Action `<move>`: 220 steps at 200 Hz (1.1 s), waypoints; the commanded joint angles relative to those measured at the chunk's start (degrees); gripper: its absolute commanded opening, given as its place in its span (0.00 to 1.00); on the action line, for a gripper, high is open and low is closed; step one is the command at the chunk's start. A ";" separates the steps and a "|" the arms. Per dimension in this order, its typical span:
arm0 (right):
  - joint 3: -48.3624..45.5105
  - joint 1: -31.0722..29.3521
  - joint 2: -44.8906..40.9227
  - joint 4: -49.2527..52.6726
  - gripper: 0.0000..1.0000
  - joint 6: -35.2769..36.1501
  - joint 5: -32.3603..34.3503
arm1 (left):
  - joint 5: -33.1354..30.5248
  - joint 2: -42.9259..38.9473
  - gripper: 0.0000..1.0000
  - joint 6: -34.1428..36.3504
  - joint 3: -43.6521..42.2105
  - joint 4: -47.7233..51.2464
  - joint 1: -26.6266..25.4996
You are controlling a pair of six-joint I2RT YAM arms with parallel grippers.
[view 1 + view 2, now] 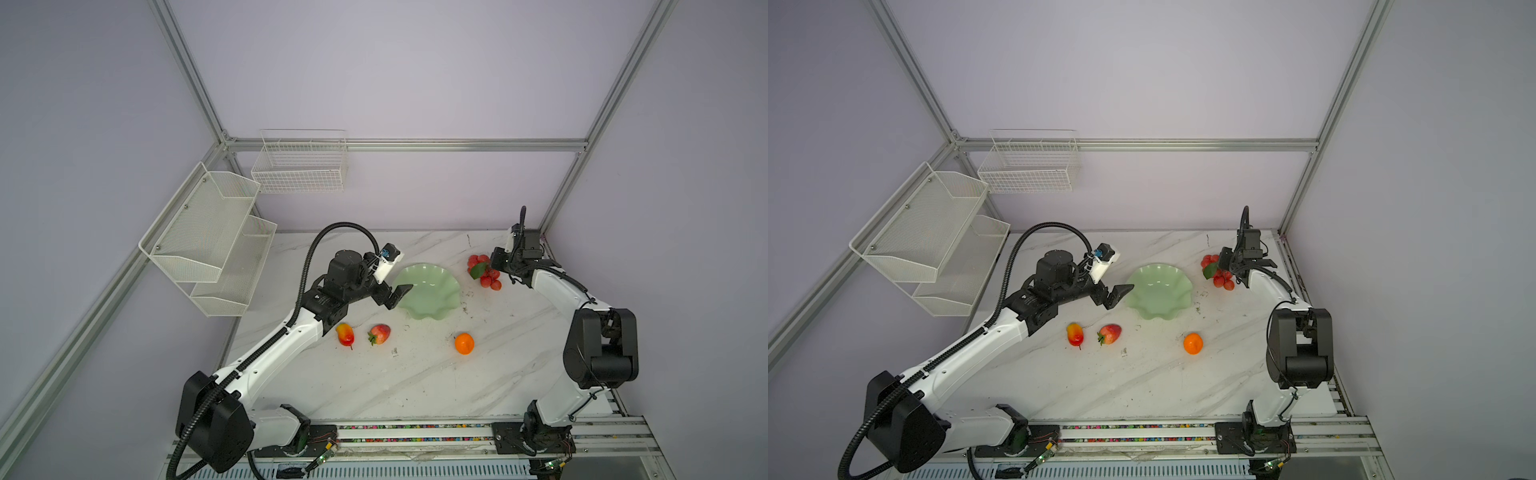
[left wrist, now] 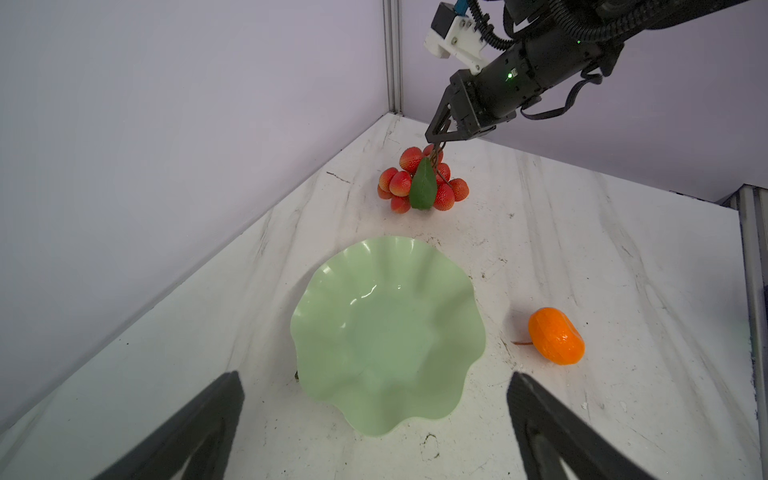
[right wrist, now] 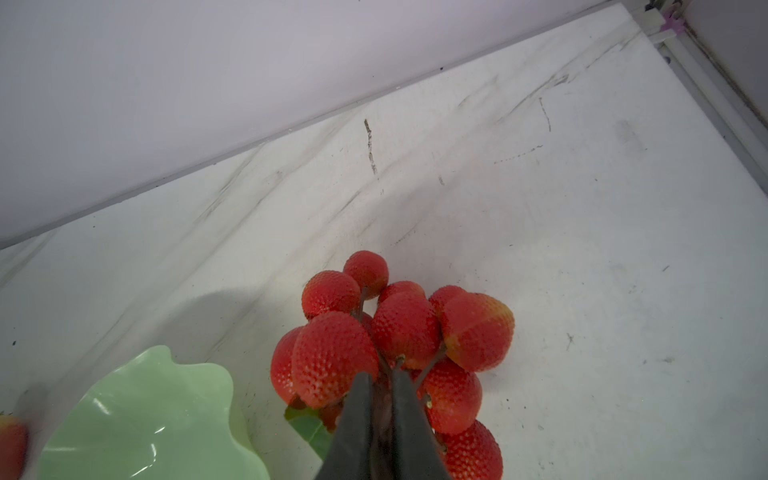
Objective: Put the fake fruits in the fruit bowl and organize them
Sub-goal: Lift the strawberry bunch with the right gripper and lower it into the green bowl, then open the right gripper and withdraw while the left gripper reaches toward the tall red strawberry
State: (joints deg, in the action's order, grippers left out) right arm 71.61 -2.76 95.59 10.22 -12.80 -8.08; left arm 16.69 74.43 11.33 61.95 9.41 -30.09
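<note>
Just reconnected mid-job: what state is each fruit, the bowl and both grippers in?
bowl: empty, upright on table.
left gripper: open, empty, by bowl.
right gripper: shut on lychee cluster stem.
lychee cluster: outside bowl, held by stem.
orange: loose on table.
strawberry: loose on table.
red-yellow fruit: loose on table.

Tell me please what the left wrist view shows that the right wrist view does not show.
Only the left wrist view: the orange lying on the table beside the fruit bowl, the open left gripper, and the right gripper seen from outside. Only the right wrist view: the right gripper's fingers up close, shut on the stem, and a red fruit cut off at the picture's edge. Both: the empty fruit bowl, the lychee cluster with its green leaf, and the marble table.
</note>
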 commanded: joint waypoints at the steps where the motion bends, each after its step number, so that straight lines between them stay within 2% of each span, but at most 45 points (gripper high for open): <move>1: 1.97 -2.53 -4.53 0.76 0.00 1.93 -7.39 | -1.80 -2.41 1.00 3.01 -0.74 0.90 0.40; 22: 2.15 -7.36 -6.17 0.02 0.00 2.02 -14.25 | -3.23 -3.71 1.00 3.87 -1.13 1.31 1.87; 64: 2.41 -17.12 -7.48 -0.29 0.00 1.94 -16.97 | -3.25 -4.26 1.00 3.17 -1.12 1.37 4.15; 153: -0.77 -19.93 -2.20 -1.99 0.00 1.54 -15.98 | -2.98 -4.14 1.00 3.06 -1.00 1.75 4.79; 181: -1.65 -20.28 -0.48 -3.00 0.00 1.71 -15.92 | 0.46 -3.46 1.00 3.40 -0.83 2.65 4.83; 220: -2.00 -20.64 1.19 -2.81 0.00 2.42 -14.88 | 11.18 -0.61 1.00 7.54 1.48 10.06 4.83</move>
State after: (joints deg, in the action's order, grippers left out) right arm 69.71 -22.94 96.29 9.67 -11.27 -23.46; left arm 19.84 72.10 15.11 61.98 14.48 -25.50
